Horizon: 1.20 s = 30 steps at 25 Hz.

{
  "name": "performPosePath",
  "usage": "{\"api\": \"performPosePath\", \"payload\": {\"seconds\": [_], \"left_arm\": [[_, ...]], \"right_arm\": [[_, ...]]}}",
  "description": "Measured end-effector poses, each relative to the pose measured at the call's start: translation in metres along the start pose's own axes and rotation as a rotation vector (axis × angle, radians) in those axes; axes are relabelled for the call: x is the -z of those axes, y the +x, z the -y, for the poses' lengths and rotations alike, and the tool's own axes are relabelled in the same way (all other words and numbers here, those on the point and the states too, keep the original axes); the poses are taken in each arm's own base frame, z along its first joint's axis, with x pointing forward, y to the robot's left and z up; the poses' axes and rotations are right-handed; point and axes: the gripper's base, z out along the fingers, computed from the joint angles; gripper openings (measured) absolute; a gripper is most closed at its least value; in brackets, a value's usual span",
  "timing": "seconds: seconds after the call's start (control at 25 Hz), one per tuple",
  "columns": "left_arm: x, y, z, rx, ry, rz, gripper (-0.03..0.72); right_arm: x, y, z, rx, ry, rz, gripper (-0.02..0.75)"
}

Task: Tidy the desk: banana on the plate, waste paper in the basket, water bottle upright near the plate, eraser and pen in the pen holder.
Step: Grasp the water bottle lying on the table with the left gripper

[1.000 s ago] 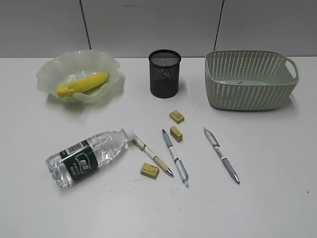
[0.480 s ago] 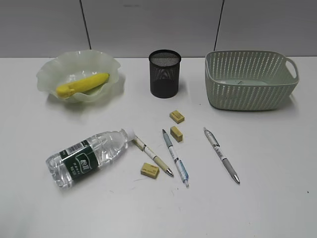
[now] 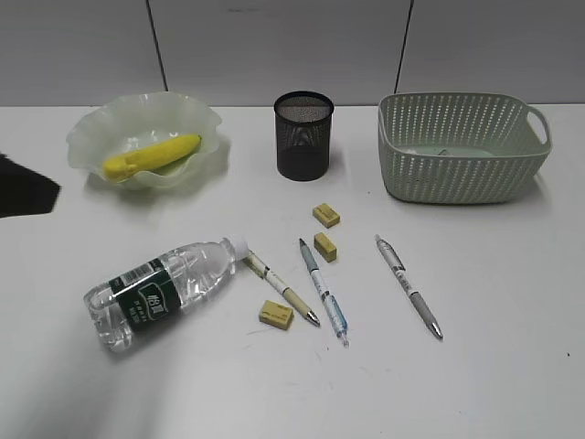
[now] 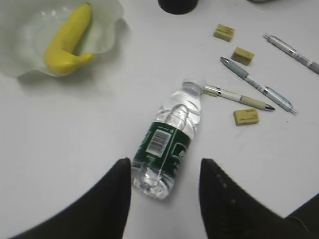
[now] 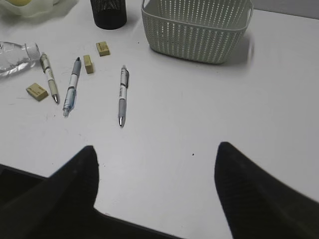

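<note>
left arm newly entering, fingers spread above lying water bottle

Matt white tabletop; glossy translucent glassy plate; smooth yellow banana; clear plastic water bottle; black wire-mesh pen holder; perforated matt plastic basket.

The exterior view slants down across the desk; both wrist views look down, sharing the pens.

wall — grey panels | dark vertical seams
</note>
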Motion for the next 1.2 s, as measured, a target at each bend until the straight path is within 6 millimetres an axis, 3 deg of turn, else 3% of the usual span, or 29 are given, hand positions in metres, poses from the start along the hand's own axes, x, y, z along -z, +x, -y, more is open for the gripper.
{"api": "performPosePath", "payload": {"seconds": [0.16,0.4,0.76,0.92,1.2], "left_arm": [[-0.049,-0.019,0.0,-0.008,0.065,-0.133,0.442],[-0.118,-0.044,0.013,-0.095,0.117,-0.279,0.519],[-0.202,-0.053,0.025,-0.257,0.135,-0.562,0.6],[-0.226,-0.055,0.022,-0.275,0.138,-0.646,0.613],[-0.249,-0.042,0.017,-0.318,0.117,-0.749,0.613]], "right_arm": [[0.0,0.0,0.0,-0.001,0.0,0.0,0.569],[0.0,0.0,0.0,-0.001,0.0,0.0,0.569],[0.0,0.0,0.0,-0.002,0.0,0.001,0.568],[0.0,0.0,0.0,-0.002,0.0,0.001,0.568],[0.0,0.0,0.0,-0.002,0.0,0.001,0.568]]}}
